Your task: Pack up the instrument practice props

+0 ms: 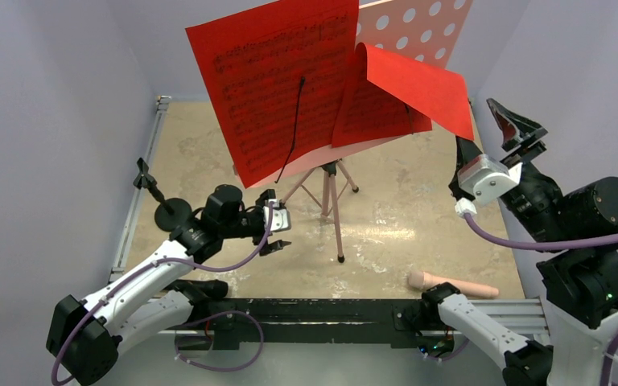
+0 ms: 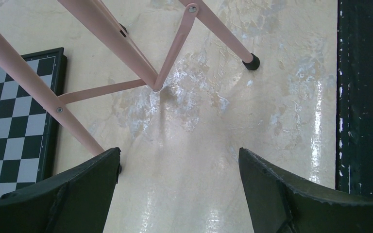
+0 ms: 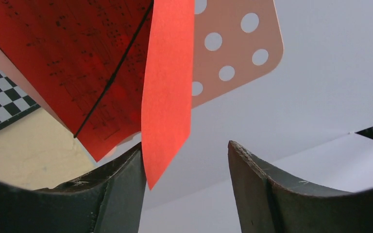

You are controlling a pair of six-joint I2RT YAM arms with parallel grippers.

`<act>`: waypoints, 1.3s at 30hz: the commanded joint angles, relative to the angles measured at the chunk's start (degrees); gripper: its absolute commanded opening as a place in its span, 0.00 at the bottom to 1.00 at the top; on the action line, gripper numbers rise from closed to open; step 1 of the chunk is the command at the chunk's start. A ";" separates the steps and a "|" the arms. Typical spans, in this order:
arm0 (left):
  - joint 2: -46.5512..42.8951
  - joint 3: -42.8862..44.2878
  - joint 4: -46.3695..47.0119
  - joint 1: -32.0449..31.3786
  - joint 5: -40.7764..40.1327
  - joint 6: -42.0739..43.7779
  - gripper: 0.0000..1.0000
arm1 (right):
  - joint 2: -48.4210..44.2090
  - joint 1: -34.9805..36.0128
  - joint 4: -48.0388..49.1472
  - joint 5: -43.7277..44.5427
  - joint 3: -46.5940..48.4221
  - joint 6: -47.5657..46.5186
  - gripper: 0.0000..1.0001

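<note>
**Desk:** What do you count on your feed?

**Me:** I count one pink music stand (image 1: 418, 24), and I can see three thin legs (image 1: 335, 225) under it.

**Desk:** Sheets?

**Me:** I make out two red sheets (image 1: 278, 80) on the stand, a big one on the left and one curling forward on the right. I can't tell whether more lie behind them.

**Desk:** The small props?

**Me:** I see one peach tube (image 1: 455, 283) and one black peg stand (image 1: 173, 213).

**Desk:** Anything else?

**Me:** One chessboard (image 2: 9, 121), which only my wrist cameras show. And I have two arms, the left arm (image 1: 129, 289) and the right arm (image 1: 579, 209).
</note>
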 commanded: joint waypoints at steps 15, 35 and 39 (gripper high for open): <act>-1.57 1.78 1.70 -0.44 -0.11 -1.53 0.96 | 8.17 0.86 6.02 -4.96 9.81 3.98 0.04; -0.67 2.48 2.31 -0.69 0.42 -1.25 0.96 | 20.13 0.79 18.14 3.33 24.91 4.57 0.00; -1.06 2.20 2.31 -0.66 0.44 -1.36 0.96 | 24.70 0.76 18.76 4.21 33.52 4.67 0.00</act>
